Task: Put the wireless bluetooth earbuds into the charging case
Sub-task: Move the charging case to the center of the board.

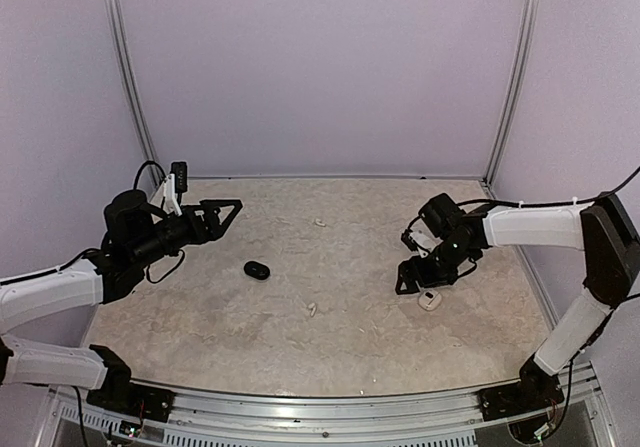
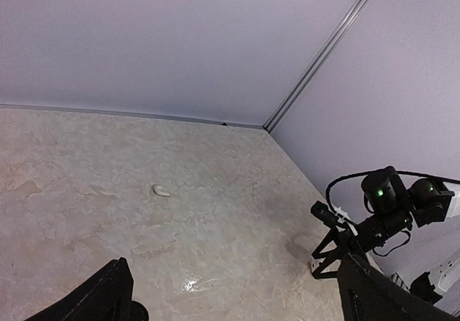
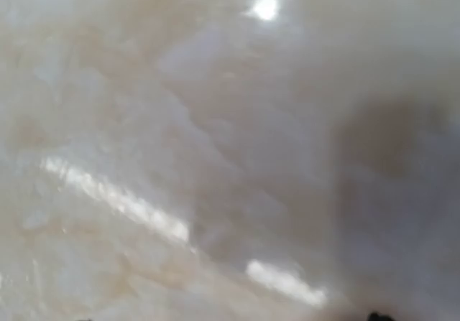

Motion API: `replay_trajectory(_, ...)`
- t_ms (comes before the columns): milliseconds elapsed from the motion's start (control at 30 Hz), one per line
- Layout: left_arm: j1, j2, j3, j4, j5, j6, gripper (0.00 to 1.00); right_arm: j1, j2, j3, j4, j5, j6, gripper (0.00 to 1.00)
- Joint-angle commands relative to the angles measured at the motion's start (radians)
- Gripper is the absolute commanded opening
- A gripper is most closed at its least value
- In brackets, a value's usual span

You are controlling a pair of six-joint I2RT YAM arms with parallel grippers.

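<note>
Two white ones in plain sight: a tiny white plastic earbud [image 1: 320, 222] lies loose on the mottled beige stone-look tabletop [image 1: 380, 352], midway across and toward the far edge. A second tiny white earbud [image 1: 312, 309] lies well apart from it, near the centre and closer to the near edge. Neither sits in a case. Left of centre, a glossy black oval charging case [image 1: 257, 269] rests flat, on its own. Over toward the right edge, a small white rounded charging case [image 1: 430, 301] sits on the surface; lid up or down, I cannot tell from here. Just beside it, on its far side, the right pincer [image 1: 424, 279] hangs low over the tabletop. Its jaws look parted with nothing between them, though its own camera gives only a blur of stone. The left pincer [image 1: 230, 219] hovers raised near the left edge, jaws spread wide and empty, facing the far white earbud.
</note>
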Motion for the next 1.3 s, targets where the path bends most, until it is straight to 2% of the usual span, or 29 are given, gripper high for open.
replay_trajectory(0, -0.001, -0.012, -0.002, 0.018, -0.006, 0.012, 0.99, 0.001, -0.129, -0.054, -0.045, 0.129, 0.095, 0.84)
replay_trajectory(200, -0.002, -0.003, -0.002, 0.022, -0.003, 0.015, 0.99, 0.0, -0.192, -0.123, -0.054, 0.196, 0.228, 0.93)
replay_trajectory(367, -0.001, -0.01, -0.006, 0.025, -0.008, 0.015, 0.99, 0.0, -0.215, -0.195, -0.017, 0.195, 0.288, 0.93)
replay_trajectory(567, -0.001, -0.011, -0.011, 0.03, -0.005, 0.014, 0.99, -0.001, -0.157, -0.196, 0.025, 0.189, 0.257, 0.88)
replay_trajectory(833, -0.001, -0.022, -0.014, 0.028, -0.007, 0.018, 0.99, 0.007, -0.064, -0.128, 0.117, 0.08, 0.13, 0.77)
replay_trajectory(967, -0.001, -0.028, -0.015, 0.023, -0.012, 0.02, 0.99, 0.048, -0.03, -0.094, 0.125, 0.057, 0.094, 0.73)
replay_trajectory(1133, -0.001, -0.033, -0.016, 0.021, -0.011, 0.018, 0.99, 0.087, -0.015, -0.082, 0.091, 0.108, 0.081, 0.75)
replay_trajectory(1267, -0.003, -0.031, -0.013, 0.024, -0.011, 0.02, 0.99, 0.109, -0.035, -0.076, 0.019, 0.215, 0.086, 0.79)
